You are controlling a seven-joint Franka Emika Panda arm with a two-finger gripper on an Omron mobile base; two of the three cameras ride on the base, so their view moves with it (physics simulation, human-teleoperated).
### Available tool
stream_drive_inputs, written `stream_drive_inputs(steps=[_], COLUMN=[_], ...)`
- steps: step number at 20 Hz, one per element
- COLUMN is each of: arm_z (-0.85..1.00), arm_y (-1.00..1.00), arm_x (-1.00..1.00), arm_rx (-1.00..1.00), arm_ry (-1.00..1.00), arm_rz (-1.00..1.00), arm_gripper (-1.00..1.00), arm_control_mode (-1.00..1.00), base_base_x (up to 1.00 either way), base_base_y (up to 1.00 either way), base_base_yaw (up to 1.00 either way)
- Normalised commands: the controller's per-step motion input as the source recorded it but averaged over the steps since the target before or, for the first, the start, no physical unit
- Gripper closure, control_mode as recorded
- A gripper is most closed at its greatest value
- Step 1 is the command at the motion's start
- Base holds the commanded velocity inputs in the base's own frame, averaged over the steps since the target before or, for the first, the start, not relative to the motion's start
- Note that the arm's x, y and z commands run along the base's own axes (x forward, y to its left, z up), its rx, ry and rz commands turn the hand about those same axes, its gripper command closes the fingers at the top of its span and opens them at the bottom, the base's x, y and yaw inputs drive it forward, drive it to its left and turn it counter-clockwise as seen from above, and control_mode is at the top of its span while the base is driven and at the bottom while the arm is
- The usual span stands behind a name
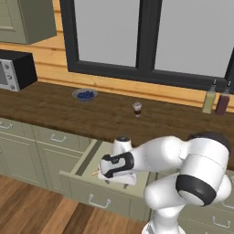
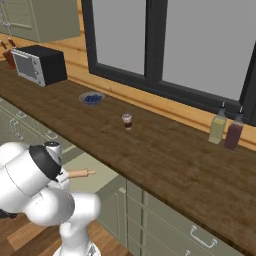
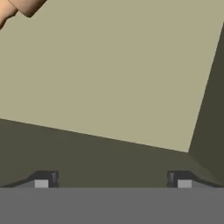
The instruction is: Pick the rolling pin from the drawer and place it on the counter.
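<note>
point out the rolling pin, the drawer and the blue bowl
rolling pin (image 2: 80,173), right base view, on its body near the handle end
drawer (image 1: 87,192), left base view, on its front panel
blue bowl (image 1: 85,95), left base view, on its middle

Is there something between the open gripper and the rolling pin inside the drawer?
Nothing visible. The gripper looks at the bare drawer floor with fingers apart; the rolling pin lies off to one side, with bare floor between them.

Two bottles (image 1: 209,100), one bowl (image 1: 85,95)

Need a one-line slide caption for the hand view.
Open gripper over the drawer floor, rolling pin at the top-left corner.
</note>
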Motion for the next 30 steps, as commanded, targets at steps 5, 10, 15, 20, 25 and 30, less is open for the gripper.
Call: stream_drive_inputs(steps=[5,10,15,20,25,30], arm_z=[0.01,0.53,0.54,0.14,0.00,-0.06], arm_y=[0.39,0.05,0.01,0.00,0.03,0.18], arm_x=[-0.41,0.16,0.34,0.53,0.68,0.46], arm_rx=[0.10,-0.18,-0.09,0.02,0.00,-0.04], arm_ry=[0.13,0.00,0.00,0.00,-0.02,-0.07], arm_rz=[0.04,0.00,-0.04,-0.08,-0.12,-0.17], arm_gripper=[-1.00,-1.00,-1.00,-1.00,-1.00,-1.00], arm_control_mode=[-1.00,-1.00,-1.00,-1.00,-1.00,-1.00], base_base_x=[0.00,0.00,0.00,0.00,0.00,0.00], base_base_y=[0.00,0.00,0.00,0.00,0.00,0.00], base_base_yaw=[0.00,0.00,0.00,0.00,0.00,0.00])
